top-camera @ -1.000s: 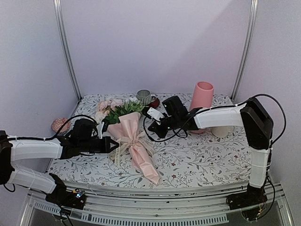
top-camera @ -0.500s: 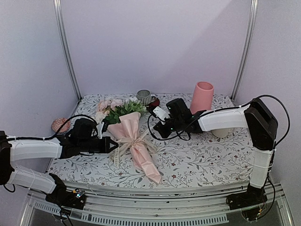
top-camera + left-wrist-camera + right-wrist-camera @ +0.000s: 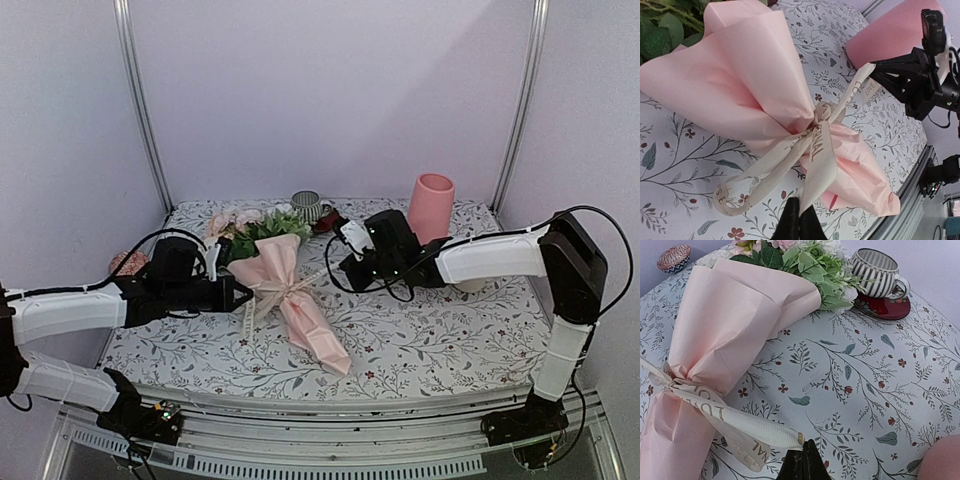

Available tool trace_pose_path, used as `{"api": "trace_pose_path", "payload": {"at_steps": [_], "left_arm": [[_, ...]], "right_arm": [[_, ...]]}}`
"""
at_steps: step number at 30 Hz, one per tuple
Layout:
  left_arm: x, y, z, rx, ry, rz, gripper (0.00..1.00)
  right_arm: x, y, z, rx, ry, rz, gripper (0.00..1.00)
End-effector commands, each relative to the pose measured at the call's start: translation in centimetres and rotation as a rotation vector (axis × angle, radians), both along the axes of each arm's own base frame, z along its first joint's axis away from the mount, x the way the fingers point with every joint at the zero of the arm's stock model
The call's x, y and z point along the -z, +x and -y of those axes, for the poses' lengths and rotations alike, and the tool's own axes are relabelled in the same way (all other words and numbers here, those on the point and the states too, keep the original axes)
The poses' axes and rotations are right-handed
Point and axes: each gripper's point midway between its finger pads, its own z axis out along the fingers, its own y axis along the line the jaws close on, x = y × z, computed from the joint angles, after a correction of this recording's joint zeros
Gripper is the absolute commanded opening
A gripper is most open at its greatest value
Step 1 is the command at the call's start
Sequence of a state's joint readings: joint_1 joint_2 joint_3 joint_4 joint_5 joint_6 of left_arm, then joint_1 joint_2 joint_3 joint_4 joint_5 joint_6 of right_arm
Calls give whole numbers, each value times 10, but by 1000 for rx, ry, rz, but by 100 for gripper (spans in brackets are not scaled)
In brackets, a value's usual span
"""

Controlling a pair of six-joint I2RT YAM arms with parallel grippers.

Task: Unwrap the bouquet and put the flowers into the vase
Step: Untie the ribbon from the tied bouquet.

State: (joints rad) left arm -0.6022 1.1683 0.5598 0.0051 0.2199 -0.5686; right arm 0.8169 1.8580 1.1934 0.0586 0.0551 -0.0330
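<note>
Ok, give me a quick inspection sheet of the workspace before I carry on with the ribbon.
Surface: floral cloth, nothing spilled.
Job's things: bouquet lying wrapped, ribbon knot tied; vase upright at far right, no flowers in it.
Clutter: striped mug on red saucer; patterned bowl at left edge; cream cup behind the right arm.
Grippers: left gripper and right gripper each shut on a ribbon tail.
Cables: black loops at both wrists.
Surroundings: lilac walls, metal posts.

Top view: high behind both arms, looking down over the whole table (image 3: 430, 340) | Left wrist: close, low, facing right across the bouquet (image 3: 740, 85) | Right wrist: close, facing left | Shared: bouquet's ribbon (image 3: 740, 425)
</note>
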Motion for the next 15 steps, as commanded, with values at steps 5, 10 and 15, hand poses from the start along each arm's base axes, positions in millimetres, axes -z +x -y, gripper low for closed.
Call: {"api": "trace_pose_path", "payload": {"at_steps": [5,10,15], "left_arm": [[-26,9,-3,-10,1,59,0],[-30,11,-3,-14,5,67,0],[-39,13,-5,-30,8,91,0]], "right_arm": [[-36,17,21,113,44,76,2],[-38,23,31,166,53,73,2],[-38,27,39,200,59,66,2]]}}
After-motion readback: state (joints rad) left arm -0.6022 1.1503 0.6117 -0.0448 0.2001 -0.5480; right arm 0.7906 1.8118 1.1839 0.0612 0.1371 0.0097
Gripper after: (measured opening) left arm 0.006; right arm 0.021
